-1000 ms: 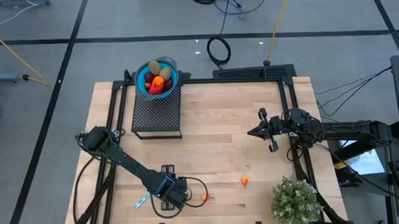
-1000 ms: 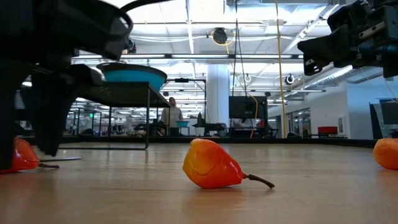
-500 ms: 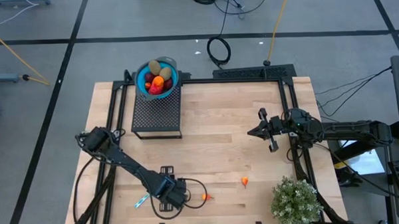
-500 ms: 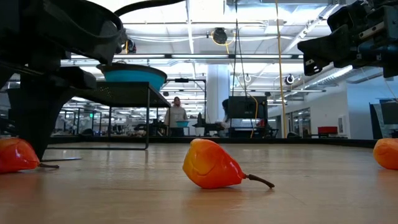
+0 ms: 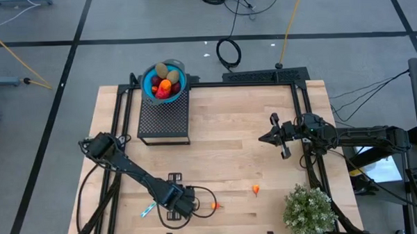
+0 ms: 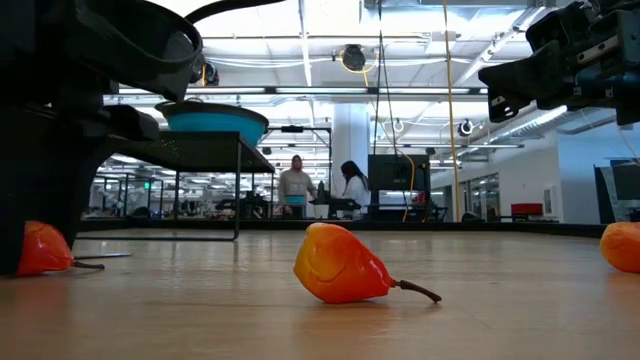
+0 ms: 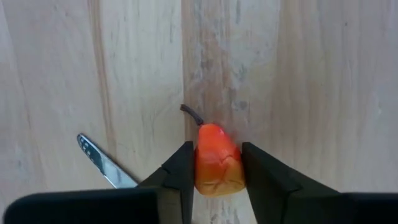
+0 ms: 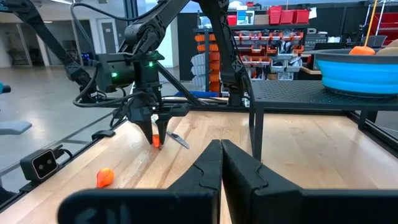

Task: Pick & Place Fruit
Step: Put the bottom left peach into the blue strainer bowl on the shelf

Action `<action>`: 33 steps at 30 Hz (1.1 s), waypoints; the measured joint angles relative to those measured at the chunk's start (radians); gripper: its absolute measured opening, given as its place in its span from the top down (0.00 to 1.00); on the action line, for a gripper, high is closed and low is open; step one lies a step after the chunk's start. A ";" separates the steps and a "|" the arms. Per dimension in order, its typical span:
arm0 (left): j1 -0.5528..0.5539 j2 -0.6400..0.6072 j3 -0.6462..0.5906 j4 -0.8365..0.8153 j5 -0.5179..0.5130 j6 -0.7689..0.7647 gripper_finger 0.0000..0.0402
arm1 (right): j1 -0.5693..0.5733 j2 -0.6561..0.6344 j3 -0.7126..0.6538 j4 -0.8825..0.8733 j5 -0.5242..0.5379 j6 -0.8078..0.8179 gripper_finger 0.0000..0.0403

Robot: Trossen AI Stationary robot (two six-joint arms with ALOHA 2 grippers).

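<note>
My left gripper [image 5: 198,205] is low at the table's near edge, shut on an orange-red pear-shaped fruit [image 7: 215,165] with a thin dark stem. A second orange-red fruit [image 5: 256,190] lies on its side on the wood to its right and shows mid-frame in the low view [image 6: 340,265]. A blue bowl [image 5: 164,80] on a black perforated stand [image 5: 164,117] holds dark red, olive-brown and orange fruit. My right gripper [image 5: 274,137] hovers shut above the table's right half, touching nothing. My left gripper pinches the orange-red fruit across its wide lower body [image 7: 217,177], one finger [image 7: 182,174] on each side. The fingers come from above, pointing down. The stem end [image 7: 191,114] points away from the gripper. The fruit [image 6: 42,250] rests on the table.
A thin silver-blue knife [image 7: 102,163] lies right beside the left gripper. A bushy green plant [image 5: 309,209] stands at the near right corner. Another orange piece [image 6: 622,246] shows at the low view's right edge. Bare wood lies between the stand and the right arm.
In the low view the left gripper's dark fingers have shifted around the orange-red fruit. The fruit has slid a little toward the table's right and is still on the wood. The right arm has kept still.
</note>
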 joint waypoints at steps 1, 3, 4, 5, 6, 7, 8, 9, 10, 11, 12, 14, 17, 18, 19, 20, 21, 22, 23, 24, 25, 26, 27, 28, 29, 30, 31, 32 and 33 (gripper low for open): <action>0.000 0.000 0.000 0.000 -0.002 0.011 0.74 | 0.000 0.000 0.000 0.000 0.000 0.000 1.00; 0.000 0.000 0.000 -0.001 -0.003 0.044 0.76 | 0.000 0.000 0.000 0.000 0.000 0.000 1.00; 0.001 -0.004 0.000 -0.002 -0.003 0.069 0.76 | 0.000 0.000 0.000 0.000 0.000 0.000 1.00; 0.002 -0.010 0.000 -0.002 -0.002 0.095 0.76 | 0.000 0.000 0.000 0.000 0.000 0.000 1.00; 0.005 -0.021 0.000 -0.001 -0.003 0.119 0.75 | 0.000 0.000 0.000 0.000 0.000 0.000 1.00; 0.009 -0.036 0.000 0.000 -0.004 0.140 0.75 | 0.000 0.000 0.000 0.000 0.000 0.000 1.00; 0.013 -0.054 0.000 0.001 -0.005 0.156 0.74 | 0.000 0.000 0.000 0.000 0.000 0.000 1.00; 0.018 -0.075 0.000 0.003 -0.006 0.171 0.74 | 0.000 0.000 0.000 0.000 0.000 0.000 1.00; 0.023 -0.096 0.000 0.008 -0.006 0.188 0.73 | 0.000 0.000 0.000 -0.001 0.000 0.000 1.00; 0.027 -0.119 0.000 0.018 -0.007 0.204 0.73 | 0.000 0.000 0.000 -0.002 0.000 0.000 1.00; 0.031 -0.145 0.000 0.034 -0.007 0.223 0.73 | 0.000 0.000 0.000 -0.005 0.000 0.000 1.00; 0.034 -0.201 0.000 0.080 -0.007 0.273 0.73 | 0.000 0.000 0.000 -0.011 0.000 0.000 1.00; 0.026 -0.290 0.000 0.188 -0.005 0.375 0.73 | 0.000 0.000 0.000 -0.028 0.000 0.000 1.00; 0.022 -0.317 0.000 0.221 0.002 0.411 0.73 | 0.000 0.000 0.000 -0.030 0.000 0.000 1.00; 0.017 -0.343 0.000 0.254 0.013 0.448 0.73 | 0.000 0.000 0.000 -0.032 0.000 0.000 1.00; 0.012 -0.368 0.000 0.291 0.028 0.484 0.73 | 0.000 0.000 0.000 -0.033 0.000 0.000 1.00; 0.005 -0.393 0.000 0.329 0.041 0.520 0.73 | 0.000 0.000 0.000 -0.034 0.000 0.000 1.00; -0.003 -0.414 0.000 0.361 0.053 0.556 0.73 | 0.000 0.000 0.000 -0.034 0.000 0.000 1.00; -0.010 -0.434 0.000 0.394 0.067 0.590 0.73 | 0.000 0.000 0.000 -0.034 0.000 -0.001 1.00; -0.018 -0.451 0.000 0.434 0.084 0.626 0.73 | 0.000 0.000 0.000 -0.034 0.000 -0.002 1.00; -0.028 -0.467 0.000 0.469 0.103 0.662 0.73 | 0.000 0.000 0.000 -0.033 0.000 -0.005 1.00; -0.038 -0.479 0.000 0.500 0.127 0.698 0.73 | 0.000 0.000 0.000 -0.032 0.000 -0.010 1.00; -0.046 -0.488 0.000 0.534 0.151 0.732 0.73 | 0.000 0.000 0.000 -0.033 0.000 -0.016 1.00; -0.055 -0.495 0.000 0.572 0.178 0.774 0.73 | 0.000 0.000 0.000 -0.033 0.000 -0.024 1.00; -0.065 -0.500 0.000 0.599 0.202 0.819 0.73 | 0.000 0.000 0.000 -0.033 0.000 -0.027 1.00; -0.076 -0.504 0.000 0.619 0.225 0.866 0.73 | 0.000 0.000 0.000 -0.032 0.000 -0.029 1.00; -0.088 -0.506 0.000 0.638 0.243 0.914 0.73 | 0.000 0.000 0.000 -0.032 0.000 -0.029 1.00; -0.097 -0.507 0.000 0.653 0.258 0.961 0.73 | 0.000 0.000 0.000 -0.032 0.000 -0.030 1.00; -0.106 -0.507 0.000 0.659 0.268 1.004 0.73 | 0.000 0.000 0.000 -0.031 0.000 -0.030 1.00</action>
